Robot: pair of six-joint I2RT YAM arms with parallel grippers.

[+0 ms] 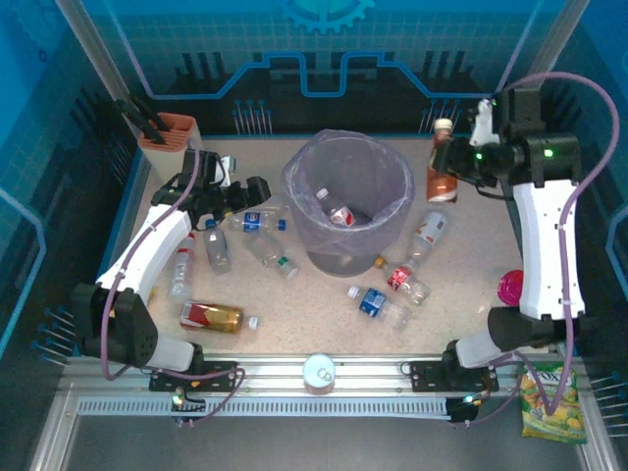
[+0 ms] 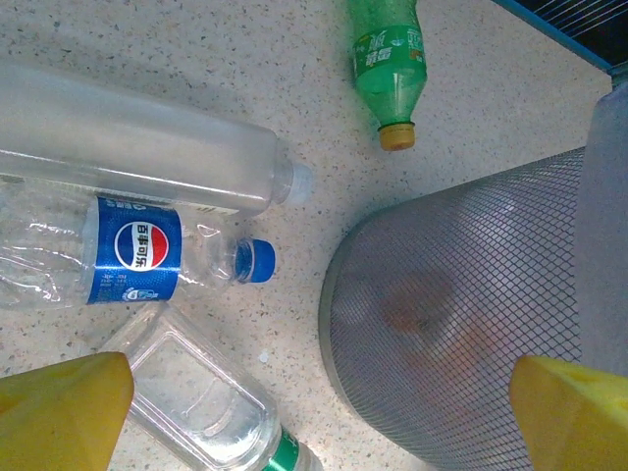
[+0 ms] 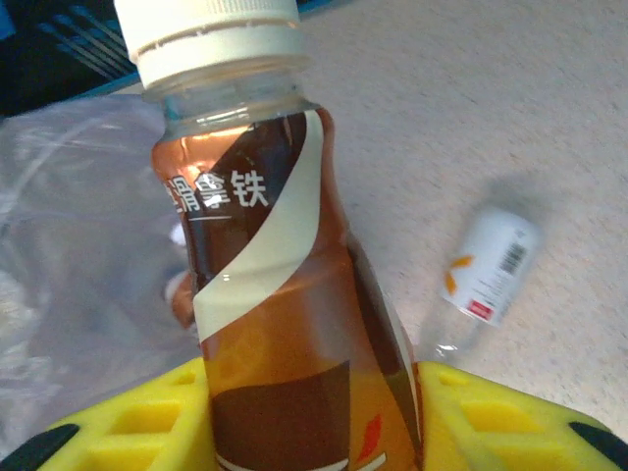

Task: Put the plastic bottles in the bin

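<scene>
Our right gripper (image 3: 314, 417) clamps an upright brown bottle (image 3: 275, 294), bin (image 1: 304, 172) just to its left; left gripper (image 2: 314, 417) gapes.

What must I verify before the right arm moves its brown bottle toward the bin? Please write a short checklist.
1. Grip: the right gripper has its yellow fingers pressing both sides of the amber bottle: ok.
2. Bottle lifted off the table: ok.
3. Bottle above the bin: not ok, it is upright outside the rim, on the bin's right.
4. Bin mouth free: ok, one red-label bottle lies inside and room remains.
5. Left gripper out of the way: ok, open, over the blue-label bottle on the bin's left.
</scene>
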